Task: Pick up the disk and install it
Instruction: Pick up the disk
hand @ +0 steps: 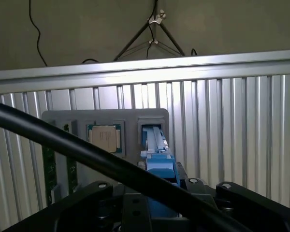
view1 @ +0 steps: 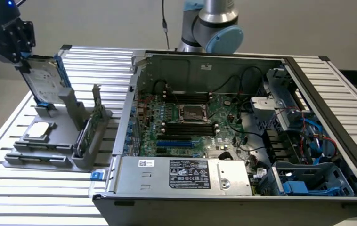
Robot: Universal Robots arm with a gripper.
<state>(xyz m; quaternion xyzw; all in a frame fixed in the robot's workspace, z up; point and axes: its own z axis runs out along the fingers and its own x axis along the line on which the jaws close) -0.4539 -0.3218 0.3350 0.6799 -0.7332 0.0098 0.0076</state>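
Slatted metal tabletop (view1: pixel 34 188) carries all items.
Grey holder (view1: pixel 34 157) at exterior view's left; square silver chip (view1: pixel 38 130) lies flat in its recess.
Thin green circuit card (view1: pixel 84 134) stands on edge in slot of same holder, beside chip.
Open computer case (view1: pixel 210 66) at centre and exterior view's right.
Inside: motherboard (view1: pixel 223 110) with CPU socket (view1: pixel 190 113) mid-board, labelled power supply box (view1: pixel 185 176) along near edge, blue drive bay (view1: pixel 304 181) in near corner at exterior view's right, red and blue cables (view1: pixel 320 136) above bay.
Wrist view: tripod (hand: pixel 152 34) beyond tabletop edge.
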